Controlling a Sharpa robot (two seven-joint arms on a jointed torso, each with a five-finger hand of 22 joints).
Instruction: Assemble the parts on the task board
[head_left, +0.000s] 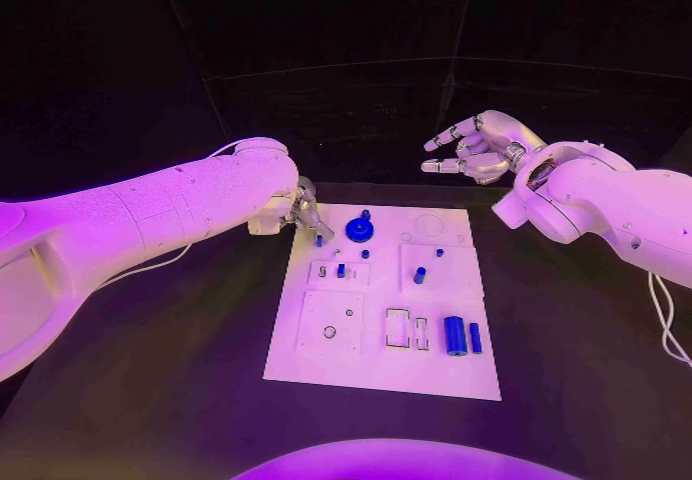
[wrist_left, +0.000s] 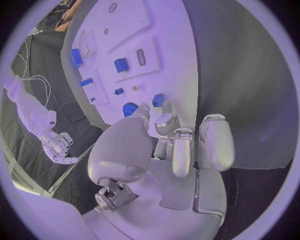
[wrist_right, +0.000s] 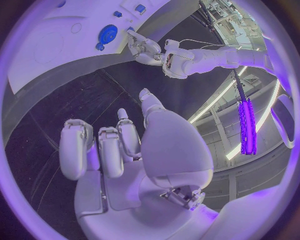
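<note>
Blue parts (head_left: 456, 335), small, stiff and probably light, lie scattered on the white task board (head_left: 378, 372) at frame centre; pinch each by its sides. Left hand (head_left: 303, 212) reaches the board's upper-left corner, fingers gently curled, holding nothing. Right hand (head_left: 480, 146) hovers upper right, fingers loosely apart, empty.

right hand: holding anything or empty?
Empty. The silver right hand hovers beyond the far edge of the white task board, fingers apart; the right wrist view shows nothing between its fingers.
</note>
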